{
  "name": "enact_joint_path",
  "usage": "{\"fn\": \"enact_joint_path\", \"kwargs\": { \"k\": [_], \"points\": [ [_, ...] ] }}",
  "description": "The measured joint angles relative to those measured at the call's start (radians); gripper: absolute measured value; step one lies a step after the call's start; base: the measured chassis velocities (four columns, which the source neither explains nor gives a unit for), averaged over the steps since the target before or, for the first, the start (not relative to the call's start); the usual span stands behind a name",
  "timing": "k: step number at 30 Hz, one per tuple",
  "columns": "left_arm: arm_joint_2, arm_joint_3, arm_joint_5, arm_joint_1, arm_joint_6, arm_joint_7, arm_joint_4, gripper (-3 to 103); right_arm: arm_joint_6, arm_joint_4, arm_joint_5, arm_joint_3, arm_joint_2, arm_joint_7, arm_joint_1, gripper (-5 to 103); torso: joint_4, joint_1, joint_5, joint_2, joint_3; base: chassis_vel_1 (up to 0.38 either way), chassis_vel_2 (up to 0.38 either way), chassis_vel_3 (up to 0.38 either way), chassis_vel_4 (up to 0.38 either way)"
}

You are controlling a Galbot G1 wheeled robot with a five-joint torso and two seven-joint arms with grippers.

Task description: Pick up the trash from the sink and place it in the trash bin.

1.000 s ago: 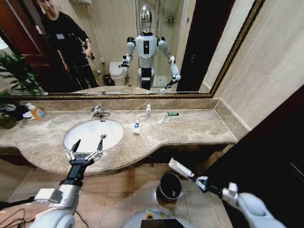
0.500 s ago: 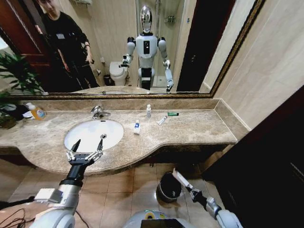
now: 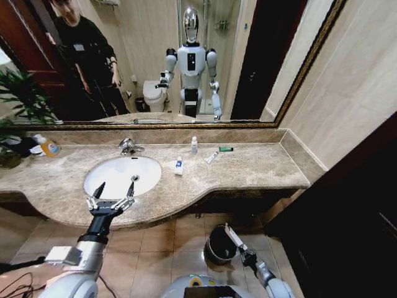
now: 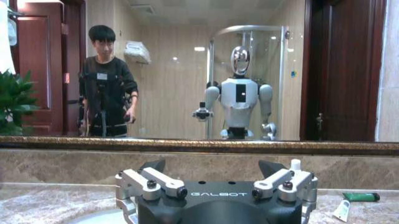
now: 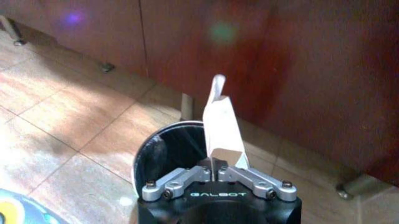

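**White carton pinched over the trash bin; left gripper spread at the sink's edge**

Beige marble counter [image 3: 260, 167] across the middle of the head view, under a framed mirror. Oval white sink [image 3: 118, 177] set in its left-centre part, chrome tap [image 3: 128, 146] at the back rim. Small round dark trash bin [image 3: 218, 247] on the tiled floor, lower centre of the frame, below the counter's front edge.

Left gripper [image 3: 113, 197] at lower left, over the counter's front edge just before the basin, fingers spread wide, holding nothing. Right gripper [image 3: 241, 252] at bottom centre-right, just beside the bin's rim, jaws pressed together on a long white carton [image 3: 232, 237] tilting up over the bin; same carton [image 5: 221, 128] standing above the bin's [image 5: 165, 154] dark opening in the right wrist view.

On the counter right of the basin: white tube with blue label [image 3: 178, 166], tiny white bottle [image 3: 193, 145] near the back wall, white sachet [image 3: 211, 158], small green-black piece [image 3: 226, 149]. Yellow bottle [image 3: 47, 146] at far left.
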Motion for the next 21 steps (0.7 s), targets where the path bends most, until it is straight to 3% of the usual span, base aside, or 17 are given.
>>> {"fn": "enact_joint_path", "kwargs": {
  "k": [2,4,8,10,17,21],
  "points": [
    [0.000,0.000,0.000,0.000,0.000,0.000,0.000,100,0.008,-0.004,0.001,-0.004,0.005,-0.004,0.000,14,0.0000,0.000,-0.0001,0.000,0.000,0.000,0.000,0.000,0.000],
    [0.000,0.000,0.000,0.000,0.000,0.000,0.000,100,0.009,-0.006,0.000,-0.005,0.009,-0.004,0.000,14,0.0000,0.000,-0.0001,0.000,0.000,0.000,0.000,0.000,0.000],
    [0.000,0.000,0.000,0.000,0.000,0.000,0.000,100,0.010,-0.011,-0.002,-0.005,0.017,0.001,0.007,36,0.0000,0.000,0.0001,0.000,0.000,0.000,0.000,0.000,0.000],
    [0.000,0.000,0.000,0.000,0.000,0.000,0.000,100,0.010,-0.010,-0.002,-0.005,0.017,0.002,0.008,36,0.0000,0.000,0.0000,0.000,0.000,0.000,0.000,0.000,0.000],
    [0.000,0.000,0.000,0.000,0.000,0.000,0.000,100,0.004,0.013,0.003,-0.005,0.005,0.005,0.003,68,0.0000,0.000,0.0000,0.000,0.000,0.000,0.000,0.000,0.000],
    [0.000,0.000,0.000,0.000,0.000,0.000,0.000,100,0.003,0.021,0.005,-0.005,0.002,0.005,-0.001,73,0.0000,0.000,0.0001,0.000,0.000,0.000,0.000,0.000,0.000]
  ]
}}
